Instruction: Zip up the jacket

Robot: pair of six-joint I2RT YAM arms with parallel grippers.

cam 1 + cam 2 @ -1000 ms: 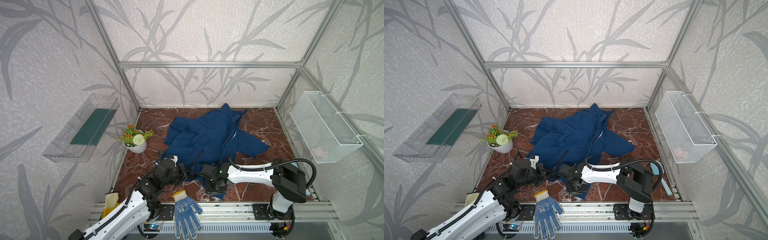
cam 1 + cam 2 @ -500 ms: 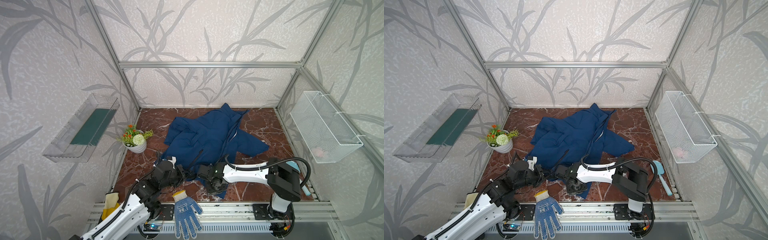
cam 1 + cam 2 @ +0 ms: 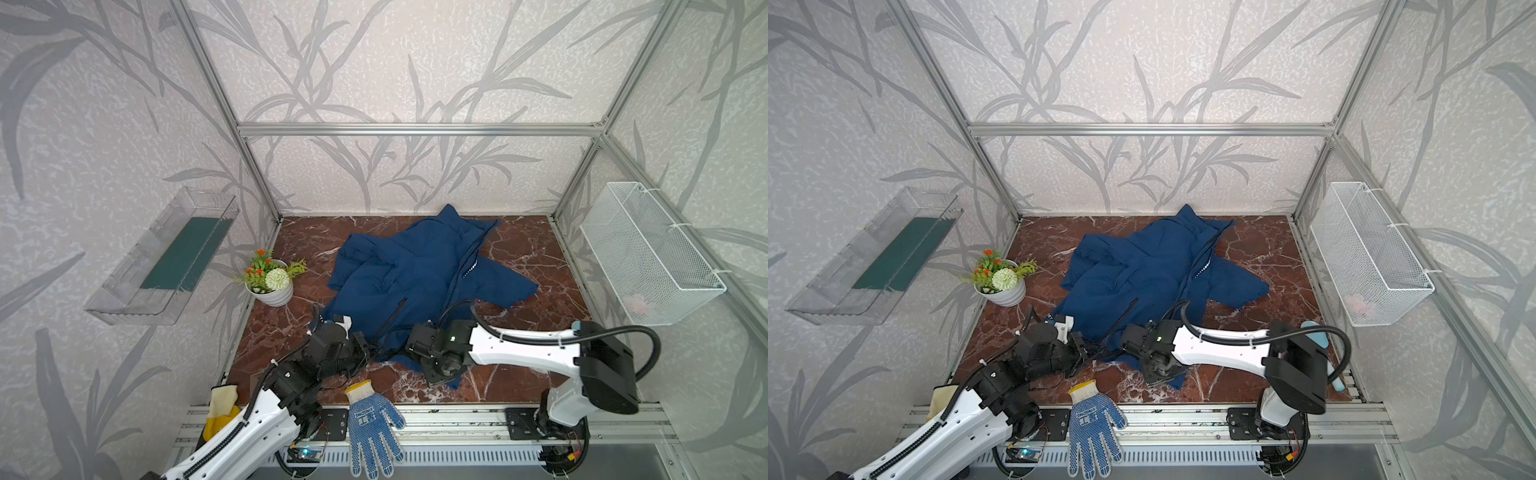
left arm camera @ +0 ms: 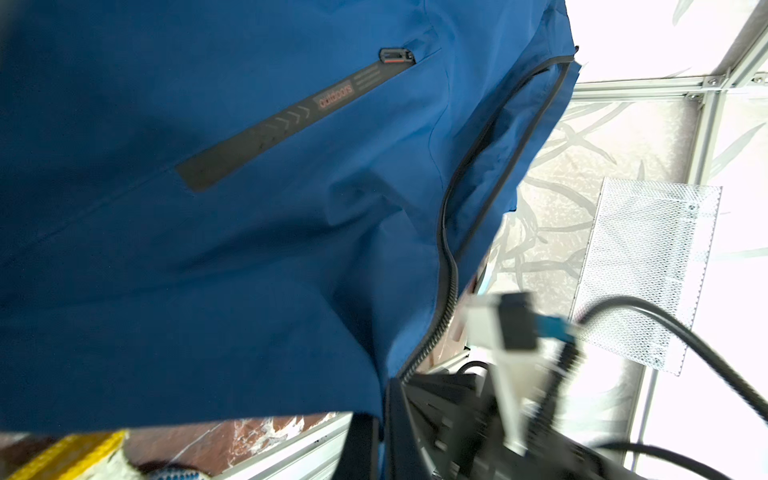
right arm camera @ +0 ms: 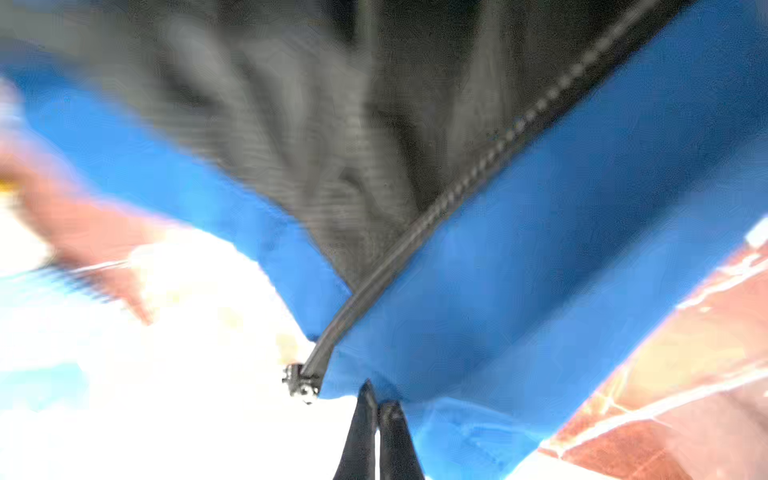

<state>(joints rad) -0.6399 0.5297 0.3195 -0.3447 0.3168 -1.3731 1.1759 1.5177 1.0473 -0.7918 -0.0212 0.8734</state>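
Right tool (image 5: 376, 405): two slim black fingers clenched together on the hem of the jacket (image 3: 415, 274), just beside a small metal piece (image 5: 301, 384) at the foot of the front zipper (image 5: 457, 191); it looks like the slider, though blur makes this uncertain. Left tool (image 3: 365, 351): also clenched on the jacket, where the zipper edge runs down into it. It is the tool nearer the flower pot (image 3: 270, 291).

The jacket lies spread and rumpled on the surface (image 3: 519, 249) near the pot. Its hem, the end farther forward than the pot, is raised between the two tools.

The step in hand appears to be lining up the two zipper ends at the hem. To do it well, keep both grips close to the teeth. Hold the hem taut and level so the free end meets the slider straight. Avoid twisting the cloth.

The shell is thin, smooth navy fabric that folds and sags easily. The lining is dark and finely ribbed. The front zipper is a narrow black toothed cord. A flat, matte black strip (image 4: 291, 120) slants across one panel, covering a pocket. The surface is glossy red-brown marble with white veins.
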